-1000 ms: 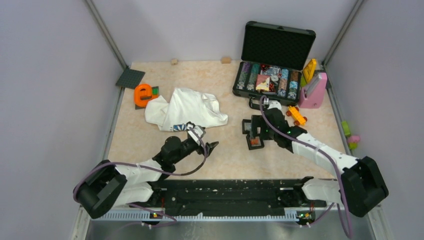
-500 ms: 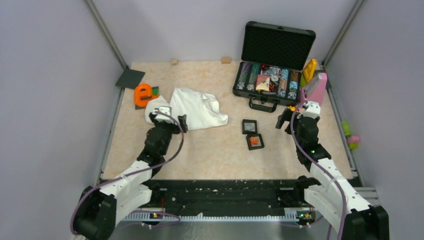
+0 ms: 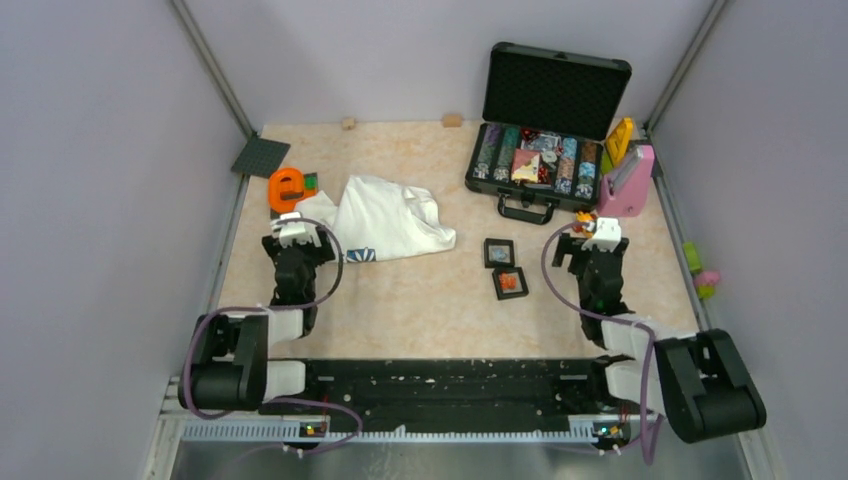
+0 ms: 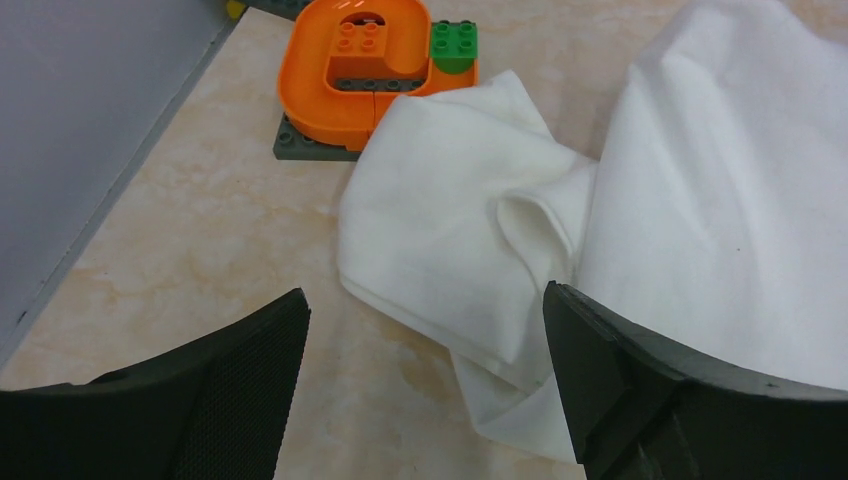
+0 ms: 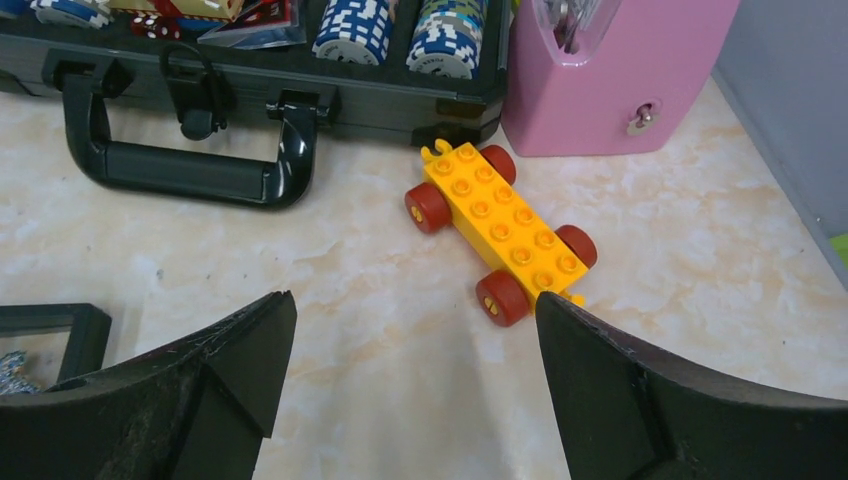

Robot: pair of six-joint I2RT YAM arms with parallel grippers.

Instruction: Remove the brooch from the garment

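The garment [image 3: 385, 215] is a crumpled white shirt at the left middle of the table, with a dark blue patch [image 3: 360, 254] at its near edge. A tiny orange-red piece, which looks like the brooch [image 3: 510, 283], lies in a small black box, apart from the shirt. My left gripper [image 3: 298, 240] is open and empty just left of the shirt. In the left wrist view the shirt's folded edge [image 4: 470, 230] lies ahead of the open left gripper [image 4: 425, 330]. My right gripper [image 3: 590, 245] is open and empty, right of the boxes. It also shows in the right wrist view [image 5: 415, 330].
An orange letter toy [image 4: 350, 70] on a grey plate lies beyond the shirt's corner. A second small black box [image 3: 499, 252] holds a grey piece. A yellow toy car [image 5: 500, 235], a pink box [image 5: 610, 70] and an open black case [image 3: 545, 165] of chips stand at the right.
My right gripper left the small box with the orange-red piece and drew back to the right. My left gripper swung left, from in front of the shirt to its left edge.
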